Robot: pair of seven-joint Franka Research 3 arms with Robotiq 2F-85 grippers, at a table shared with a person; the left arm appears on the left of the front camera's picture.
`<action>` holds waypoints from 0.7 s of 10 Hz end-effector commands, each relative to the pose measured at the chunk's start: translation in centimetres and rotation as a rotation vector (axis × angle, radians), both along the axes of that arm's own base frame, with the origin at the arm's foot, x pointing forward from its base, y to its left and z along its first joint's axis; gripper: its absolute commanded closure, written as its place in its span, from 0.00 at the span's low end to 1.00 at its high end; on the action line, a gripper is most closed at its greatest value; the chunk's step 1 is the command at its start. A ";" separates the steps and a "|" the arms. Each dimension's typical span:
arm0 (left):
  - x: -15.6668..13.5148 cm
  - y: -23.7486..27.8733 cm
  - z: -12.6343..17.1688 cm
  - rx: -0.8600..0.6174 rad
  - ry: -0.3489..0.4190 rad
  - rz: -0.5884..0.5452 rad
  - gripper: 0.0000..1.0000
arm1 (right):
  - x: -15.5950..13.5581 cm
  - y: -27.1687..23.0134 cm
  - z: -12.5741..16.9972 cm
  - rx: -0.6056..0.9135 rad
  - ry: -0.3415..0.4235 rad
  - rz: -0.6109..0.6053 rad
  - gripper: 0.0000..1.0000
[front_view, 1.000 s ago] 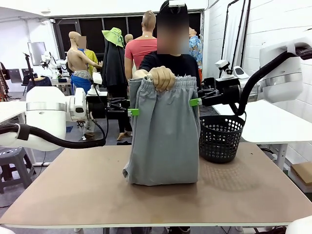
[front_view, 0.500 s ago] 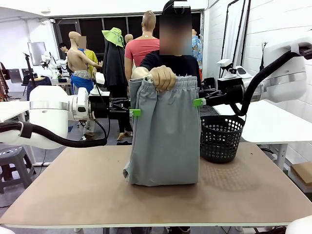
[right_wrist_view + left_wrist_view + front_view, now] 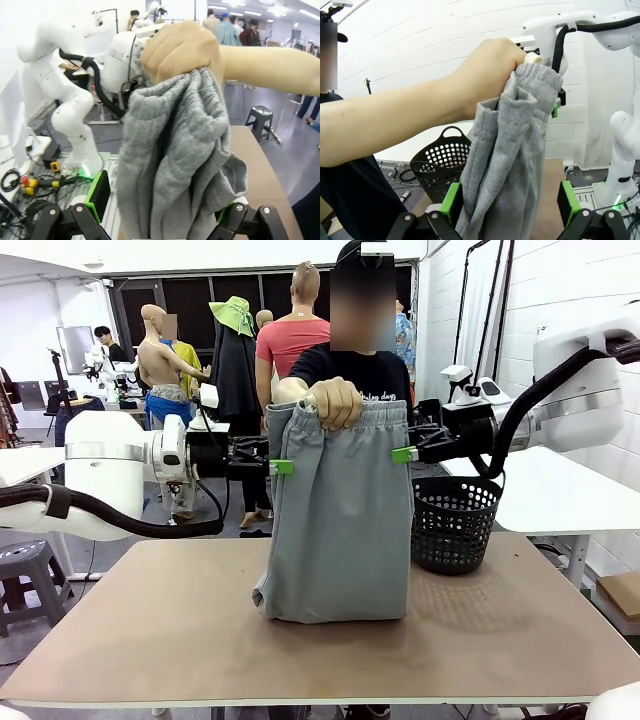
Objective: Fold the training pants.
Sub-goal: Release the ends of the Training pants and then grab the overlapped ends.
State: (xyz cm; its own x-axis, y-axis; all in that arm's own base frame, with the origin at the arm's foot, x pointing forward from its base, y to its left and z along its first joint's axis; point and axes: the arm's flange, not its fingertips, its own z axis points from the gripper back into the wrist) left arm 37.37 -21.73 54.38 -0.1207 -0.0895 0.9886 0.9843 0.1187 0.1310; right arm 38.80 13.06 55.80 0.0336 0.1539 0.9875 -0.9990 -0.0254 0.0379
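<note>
training pants (image 3: 340, 530) on table (image 3: 150, 630), basket (image 3: 455, 525) right

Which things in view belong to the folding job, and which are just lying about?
In play: training pants, person's hand holding their waistband, left gripper and right gripper, jaws open either side of them.
Lying about: black basket on the table.
</note>
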 end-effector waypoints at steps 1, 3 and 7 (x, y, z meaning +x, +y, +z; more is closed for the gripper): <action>0.5 -0.8 0.7 0.002 0.022 -0.004 0.00 | 0.5 1.3 -0.8 0.067 -0.076 -0.039 0.00; 1.0 -1.2 0.7 0.007 0.046 0.009 0.00 | 0.7 1.7 -0.8 0.109 -0.107 -0.041 0.00; 1.8 -2.3 0.8 0.031 0.100 -0.007 0.00 | 0.8 2.5 -1.6 0.114 0.017 0.026 0.00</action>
